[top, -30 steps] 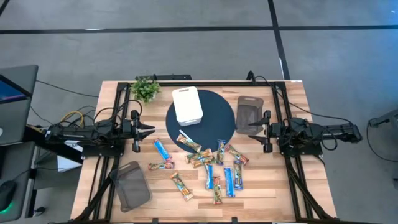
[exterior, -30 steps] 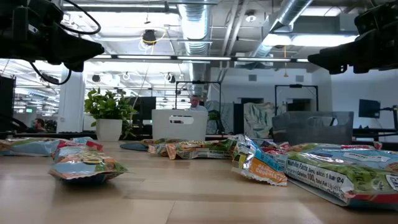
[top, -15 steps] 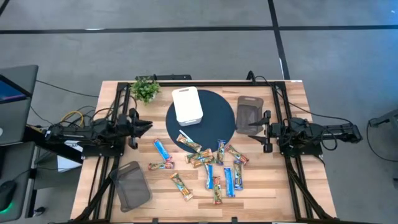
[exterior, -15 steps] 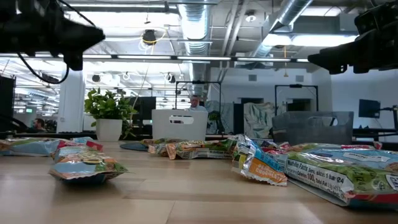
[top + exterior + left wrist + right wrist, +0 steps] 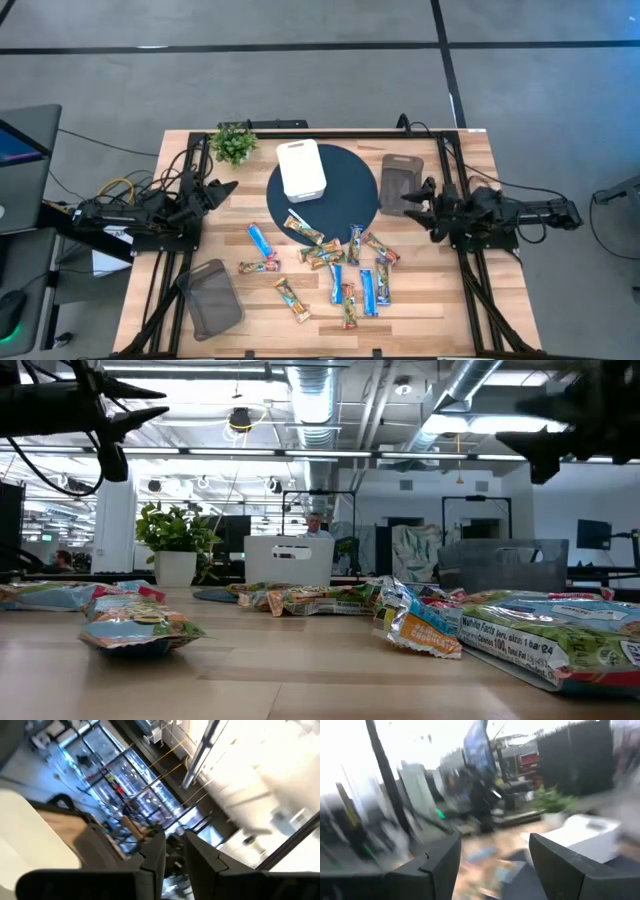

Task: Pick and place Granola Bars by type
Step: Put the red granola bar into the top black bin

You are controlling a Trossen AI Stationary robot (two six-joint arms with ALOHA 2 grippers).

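Granola Bars point(image 5: 335, 265) lie scattered flat mid-table, at 6 o'clock of the dark round mat point(image 5: 350, 185): blue-and-white wrappers mixed with tan/green/red ones, some overlapping. Left gripper point(image 5: 222, 188) at 9 o'clock, raised, fingers narrowly apart, pinching nothing. Right gripper point(image 5: 410, 200) at 3 o'clock, spread wide, empty.

A grey floor point(image 5: 300, 90) crossed by dark seams surrounds the wooden table point(image 5: 450, 310). Cables point(image 5: 115, 188) trail off beside a dark monitor point(image 5: 22, 140). From table height, an open office shows: exposed ducts point(image 5: 310, 395) and pipes point(image 5: 470, 380) overhead, bright ceiling lights point(image 5: 470, 425), a white pillar point(image 5: 116, 530), a potted plant point(image 5: 178, 540), and a person point(image 5: 315, 526) sitting far back behind a screen.
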